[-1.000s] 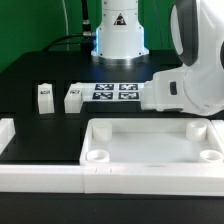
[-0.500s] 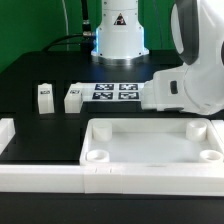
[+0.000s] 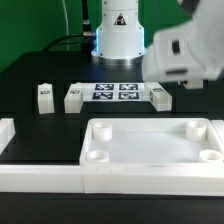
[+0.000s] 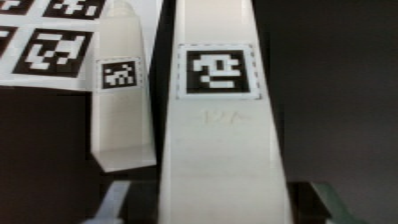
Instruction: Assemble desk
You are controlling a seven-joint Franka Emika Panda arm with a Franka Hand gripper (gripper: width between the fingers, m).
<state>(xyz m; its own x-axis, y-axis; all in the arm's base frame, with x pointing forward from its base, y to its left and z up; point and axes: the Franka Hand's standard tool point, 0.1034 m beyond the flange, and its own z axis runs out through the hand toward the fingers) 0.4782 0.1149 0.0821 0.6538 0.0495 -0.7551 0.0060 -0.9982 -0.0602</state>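
Observation:
The desk panel, a white tray with a raised rim and corner holes, lies at the front of the exterior view. Two white tagged legs lie left of the marker board, and a third lies at its right. My gripper is blurred, raised to the right of that right-hand leg. In the wrist view the gripper is shut on a long white tagged leg that runs between the fingers. The other leg lies beside it, lower down.
White border rails run along the front and left of the table. The robot base stands at the back behind the marker board, which also shows in the wrist view. Black table surrounds the parts.
The arm has risen from low beside the marker board, now blurred by motion. A leg at the board's right, hidden before, is uncovered.

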